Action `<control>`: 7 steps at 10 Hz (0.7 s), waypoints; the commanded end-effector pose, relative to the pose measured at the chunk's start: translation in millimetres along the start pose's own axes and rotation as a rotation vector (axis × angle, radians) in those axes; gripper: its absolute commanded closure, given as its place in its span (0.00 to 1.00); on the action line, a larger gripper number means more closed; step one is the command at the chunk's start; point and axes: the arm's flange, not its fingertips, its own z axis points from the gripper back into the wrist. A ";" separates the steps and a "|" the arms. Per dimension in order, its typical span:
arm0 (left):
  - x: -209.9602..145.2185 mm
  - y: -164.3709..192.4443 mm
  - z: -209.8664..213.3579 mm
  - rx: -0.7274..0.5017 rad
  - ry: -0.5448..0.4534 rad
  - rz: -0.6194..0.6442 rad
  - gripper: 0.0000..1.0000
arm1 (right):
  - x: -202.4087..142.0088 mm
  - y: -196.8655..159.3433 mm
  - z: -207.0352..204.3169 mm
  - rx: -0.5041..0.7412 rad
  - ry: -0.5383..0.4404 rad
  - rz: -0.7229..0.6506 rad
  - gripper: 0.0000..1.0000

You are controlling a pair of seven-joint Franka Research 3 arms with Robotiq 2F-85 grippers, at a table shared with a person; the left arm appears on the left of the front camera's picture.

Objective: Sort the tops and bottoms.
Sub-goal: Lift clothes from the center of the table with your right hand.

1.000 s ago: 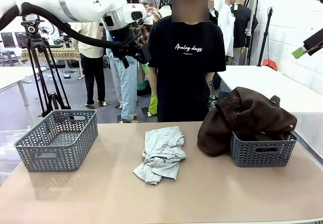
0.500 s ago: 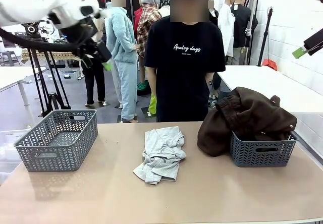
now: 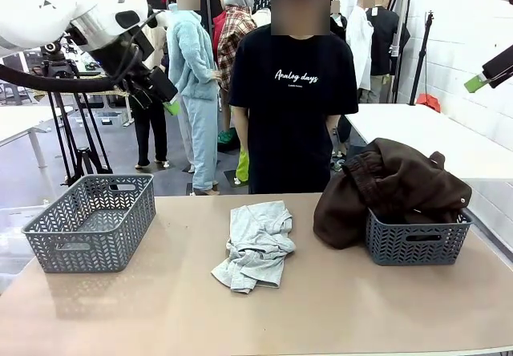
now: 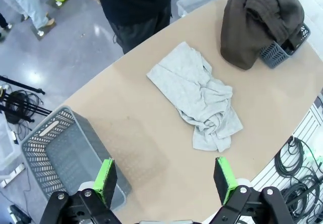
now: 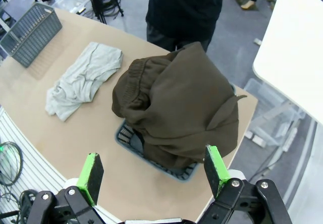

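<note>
Left hand (image 4: 164, 179) spread, grey T-shirt (image 4: 198, 97) crumpled

Right basket (image 3: 417, 242) largely under brown garment (image 3: 393, 184)

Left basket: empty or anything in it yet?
Empty. The left basket shows a bare mesh floor; the grey T-shirt lies crumpled on the table mid-way.

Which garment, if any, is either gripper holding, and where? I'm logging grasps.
Nothing is held: the left gripper and right gripper are open and empty, high above the table.
</note>
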 end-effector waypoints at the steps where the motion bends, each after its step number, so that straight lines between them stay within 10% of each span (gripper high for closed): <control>1: 0.2 -0.4 5.2 0.007 -0.015 -0.001 0.00 | -0.1 1.1 -1.9 0.001 -0.001 0.001 0.00; 4: 0.2 -0.4 5.2 0.007 -0.015 -0.001 0.00 | 39.7 50.4 -13.0 0.194 -0.126 0.214 0.00; 7: 0.2 -0.4 5.2 0.007 -0.015 -0.001 0.00 | 91.3 96.6 -106.6 0.407 0.019 0.317 0.00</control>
